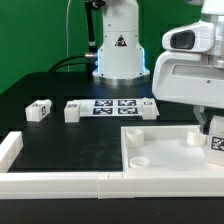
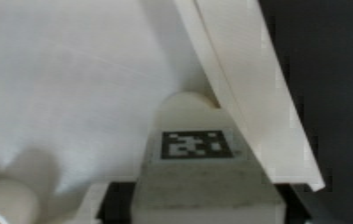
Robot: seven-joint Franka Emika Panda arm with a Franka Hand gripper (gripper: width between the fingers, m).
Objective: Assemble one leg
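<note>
The leg (image 2: 194, 150) sits between the claw's (image 2: 199, 200) fingers, tag face toward the wrist camera, pressed close against the raised rim of the large white slab (image 1: 165, 150). In the exterior view only its tagged end (image 1: 216, 141) shows, low over the slab's corner on the exterior view's right, under the bulk of the arm. The claw is closed on the leg — dark finger pads flank it on both sides. Whether the leg's far end already touches the slab or a socket I cannot tell; the rim hides it.

Beyond the slab lie three more legs (image 1: 39, 110) (image 1: 72, 110) on the black tabletop (image 1: 60, 135), with the marker board (image 1: 118, 107) beside them.

The step in hand looks like seating this leg in a corner socket. Next, I judge, comes a careful alignment over the hole — then downward pressure, likely with a twist.
</note>
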